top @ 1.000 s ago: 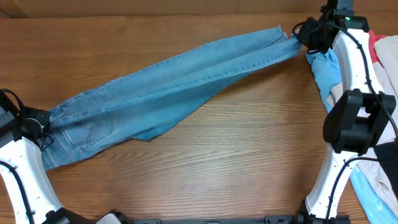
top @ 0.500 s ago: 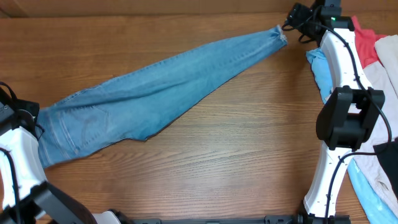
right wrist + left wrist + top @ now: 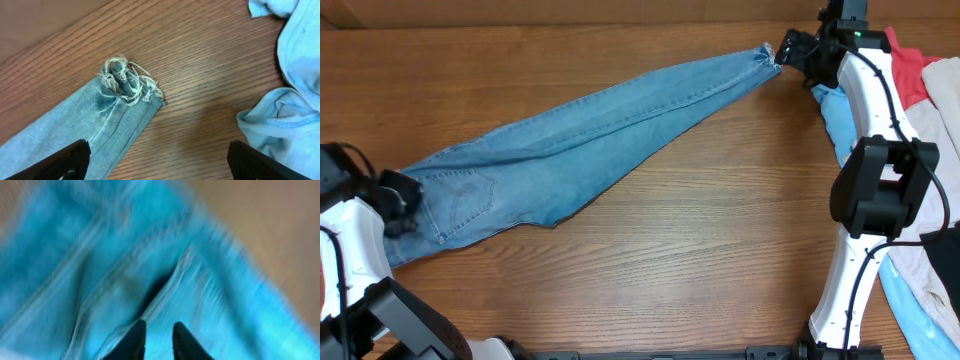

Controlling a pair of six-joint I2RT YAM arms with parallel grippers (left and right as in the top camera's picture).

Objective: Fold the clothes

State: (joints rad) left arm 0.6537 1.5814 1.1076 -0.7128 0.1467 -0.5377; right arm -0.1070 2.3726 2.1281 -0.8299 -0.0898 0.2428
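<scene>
Jeans (image 3: 580, 130) from overhead: flat on the table (image 3: 700, 250), long axis diagonal, waist at near-left, frayed hem (image 3: 767, 55) at far-right. The left gripper (image 3: 402, 197) sits over the waist end and the right gripper (image 3: 790, 48) is just beside the hem, so each arm is nearest its own end. A light blue garment (image 3: 835, 115), red garment (image 3: 910, 60) and beige garment (image 3: 930, 205) are piled at the right edge.

Left wrist: heavy blur and denim fills the frame. Two dark fingers (image 3: 134, 337) show at the bottom with a narrow gap. They don't pinch cloth.

Right wrist: fingers (image 3: 70, 160) are spread wide and hold nothing. The hem (image 3: 127, 82) lies ahead, off toward the left-hand finger, with the leg running back under it. The light blue garment (image 3: 285, 100) is off to the other side, apart from the hem. We reckon the right gripper must shift over the hem before closing.
</scene>
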